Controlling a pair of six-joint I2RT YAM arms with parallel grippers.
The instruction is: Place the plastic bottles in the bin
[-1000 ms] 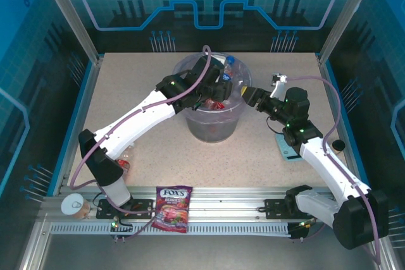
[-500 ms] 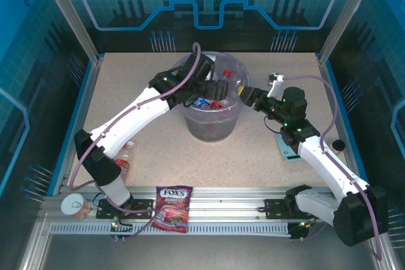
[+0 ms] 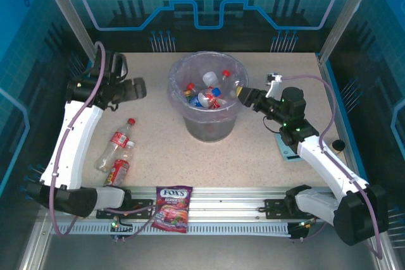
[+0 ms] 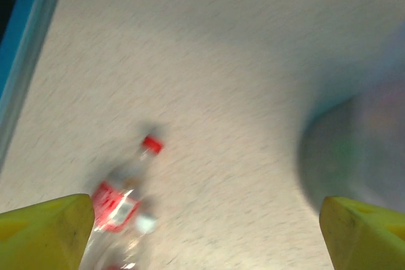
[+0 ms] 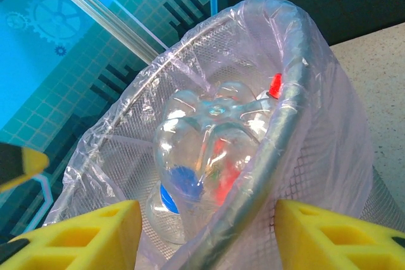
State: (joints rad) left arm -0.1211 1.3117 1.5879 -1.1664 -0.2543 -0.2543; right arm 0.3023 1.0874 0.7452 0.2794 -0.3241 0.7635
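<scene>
Plastic bottles (image 3: 112,148), two of them, lie on their sides at the left of the bench (image 3: 266,175), close together and well apart from the bin. The farther one has a red cap and red label. The nearer one, also red-labelled, lies just beside it.

Beyond them, toward the far left corner, the left gripper (image 3: 140,89) hangs above bare bench with its fingers spread wide and nothing between them. Its wrist camera, badly blurred, looks down on a red-capped bottle (image 4: 123,200), with the bin's grey shape off to the right.

At the near edge, on the metal rail, lies a purple candy bag (image 3: 173,208).

In the middle of the bench the bin (image 3: 207,128) stands upright, lilac liner folded over its rim. Inside is a heap of bottles (image 3: 205,93), red caps and a blue label showing.

The right gripper (image 3: 243,97) sits at the bin's right rim. From its wrist view, rim and liner run between the yellow fingers (image 5: 95,232), which stand partly apart. I cannot tell whether they pinch it.
</scene>
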